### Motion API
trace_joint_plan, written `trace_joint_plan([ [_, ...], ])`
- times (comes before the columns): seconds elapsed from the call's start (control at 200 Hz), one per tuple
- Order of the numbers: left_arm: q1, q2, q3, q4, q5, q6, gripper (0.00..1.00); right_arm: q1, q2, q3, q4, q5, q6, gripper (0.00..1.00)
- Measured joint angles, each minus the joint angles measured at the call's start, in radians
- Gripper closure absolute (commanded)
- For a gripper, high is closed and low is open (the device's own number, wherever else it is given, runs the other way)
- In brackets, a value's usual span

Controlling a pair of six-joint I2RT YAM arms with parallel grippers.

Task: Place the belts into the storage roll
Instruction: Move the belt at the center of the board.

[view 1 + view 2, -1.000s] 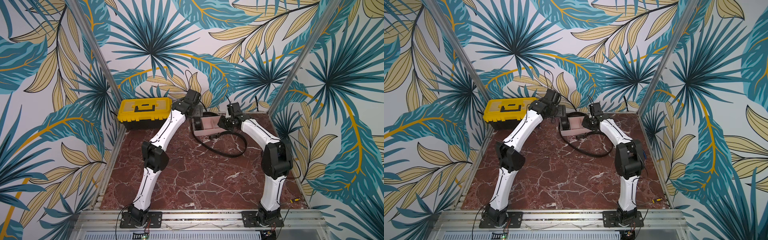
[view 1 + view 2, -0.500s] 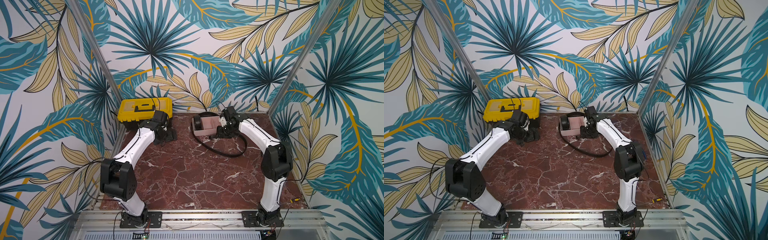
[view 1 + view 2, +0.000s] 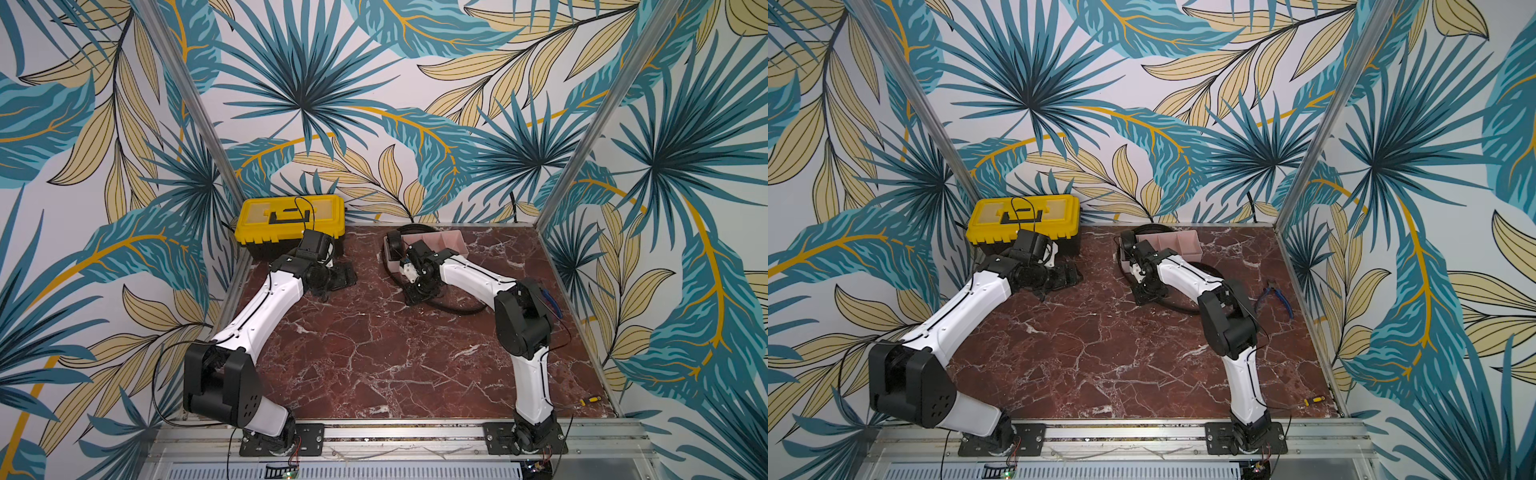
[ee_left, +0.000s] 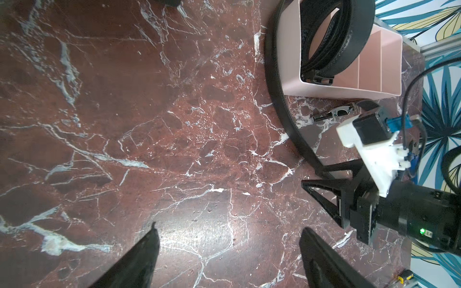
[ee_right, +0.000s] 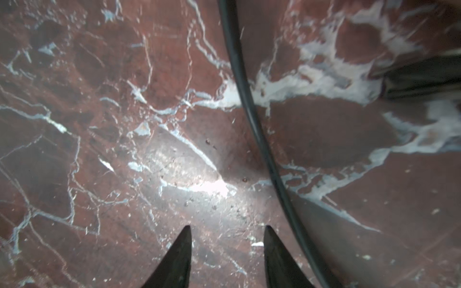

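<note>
Marble table (image 3: 374, 353): red-brown with white veins; both arms reach low over its far half.
Tray (image 3: 451, 240): pale pink, at the far edge on the right arm's side; its dividers show in the left wrist view (image 4: 324, 86).
Coiled belt (image 4: 359, 37): black, standing on edge in the tray's end compartment, the one nearest the toolbox.
Loose belt (image 3: 457, 309): on the table, curving round that end of the tray and out along its near side (a wide open sweep, not a coil) (image 4: 282, 104).
Left gripper (image 4: 228, 232): jaws spread wide, nothing between them, over bare marble in front of the toolbox.
Right gripper (image 5: 227, 232): jaws partly apart and empty, tips close to the table; the loose belt (image 5: 249, 104) runs just beside one fingertip, outside the gap.
Toolbox (image 3: 286, 224): yellow and black, lid shut, far corner on the left arm's side.
Pliers (image 3: 1277, 297): blue-handled, on the marble beside the right arm.
Screwdriver (image 3: 590, 400): small, by the near edge on the right arm's side.
</note>
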Motion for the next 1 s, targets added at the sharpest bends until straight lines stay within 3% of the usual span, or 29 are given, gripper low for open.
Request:
trace_joint_plan([
  [0.24, 0.000, -0.056, -0.074, 0.000, -0.003, -0.003, 0.11, 0.021, -0.068, -0.030, 0.056, 0.082, -0.060, 0.51],
  [0.431, 0.000, -0.086, -0.087, 0.000, -0.003, -0.004, 0.11, 0.019, -0.016, 0.032, 0.081, 0.171, -0.115, 0.53],
  [0.626, 0.000, -0.129, -0.112, 0.004, -0.003, -0.008, 0.11, 0.019, 0.090, 0.044, 0.097, 0.185, -0.108, 0.71],
  [0.761, 0.000, -0.160, -0.148, 0.005, -0.006, -0.012, 0.11, 0.022, 0.092, 0.024, 0.101, 0.139, -0.071, 1.00],
  [0.996, 0.000, -0.197, -0.213, 0.007, -0.063, -0.017, 0.13, 0.090, -0.024, -0.117, 0.141, -0.080, 0.007, 1.00],
])
